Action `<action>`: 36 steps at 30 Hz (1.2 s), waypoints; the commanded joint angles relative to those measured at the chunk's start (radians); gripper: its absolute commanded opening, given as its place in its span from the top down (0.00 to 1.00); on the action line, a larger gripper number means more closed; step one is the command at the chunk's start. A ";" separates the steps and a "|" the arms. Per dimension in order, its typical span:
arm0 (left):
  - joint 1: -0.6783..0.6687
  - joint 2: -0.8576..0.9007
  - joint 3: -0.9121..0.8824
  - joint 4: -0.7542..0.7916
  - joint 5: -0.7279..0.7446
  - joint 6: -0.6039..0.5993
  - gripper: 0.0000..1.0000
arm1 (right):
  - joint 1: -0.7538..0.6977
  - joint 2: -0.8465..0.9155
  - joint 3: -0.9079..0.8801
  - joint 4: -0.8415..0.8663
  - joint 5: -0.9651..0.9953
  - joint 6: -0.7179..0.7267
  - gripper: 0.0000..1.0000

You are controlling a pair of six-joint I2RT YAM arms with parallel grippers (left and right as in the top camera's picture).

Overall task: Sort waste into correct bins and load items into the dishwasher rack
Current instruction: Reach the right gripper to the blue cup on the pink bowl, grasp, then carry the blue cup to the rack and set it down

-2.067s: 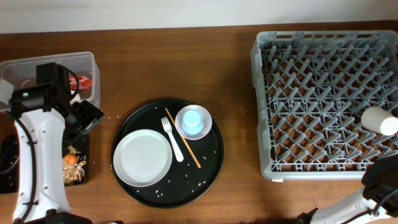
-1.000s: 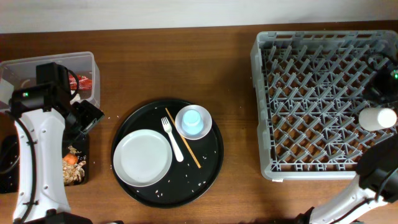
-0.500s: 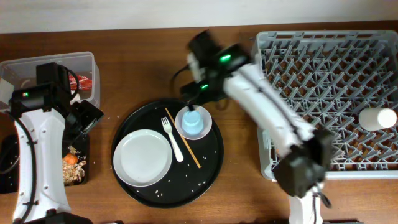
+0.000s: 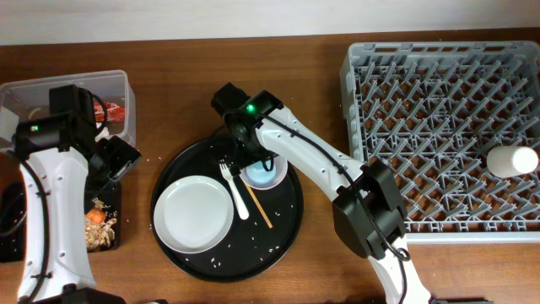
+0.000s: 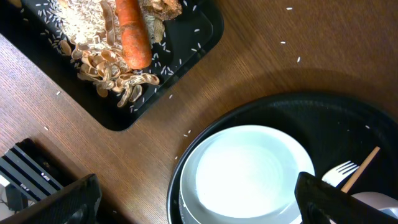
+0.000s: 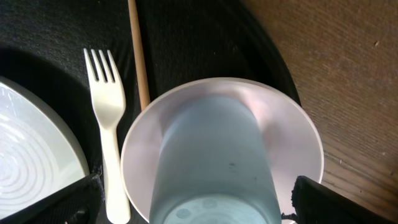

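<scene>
Jaws, right: right gripper [image 6: 199, 208] spread wide, a fingertip on each side of the light blue cup [image 6: 214, 162]. Nothing gripped yet; looks lined up to take it.
Jaws, left: left gripper [image 5: 199, 199] also wide and empty, hovering well above the table between the flat black tray [image 5: 199, 31] and the round black tray [image 4: 283, 228]. Parked out of the way, I'd say.
Near: white plate [image 4: 193, 214] on the near-left of the round tray, bare, with loose rice grains scattered around it.
Middle: white fork [image 6: 107, 124] and chopsticks [image 6: 138, 50] lie flat between plate and bowl.
Cup/bowl: cup sits inside the white bowl [image 6: 292, 137], on the far-right of the round tray. Cup probably has to come out so each racks separately.
Left: flat tray holds the carrot [image 5: 132, 31], brown scraps [image 5: 106, 62] and rice [image 5: 81, 25], so food waste is grouped there.
Far left: clear tub [image 4: 118, 80] holds the red-and-white wrapper [image 4: 114, 110]. Tissue: cannot tell.
Right: dishwasher rack [image 4: 439, 135], cream-white cup [image 4: 512, 160] already at its right edge.
</scene>
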 commanded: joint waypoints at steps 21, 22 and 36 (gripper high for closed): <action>0.005 0.004 -0.001 -0.001 -0.014 -0.010 0.01 | -0.199 -0.242 0.297 -0.389 0.008 0.112 0.43; 0.005 0.004 -0.001 -0.001 -0.014 -0.010 0.01 | -0.236 -0.264 0.305 -0.418 0.019 0.112 0.43; 0.005 0.004 -0.001 -0.001 -0.014 -0.010 0.01 | -0.976 -0.463 -0.135 -0.440 0.178 0.040 0.43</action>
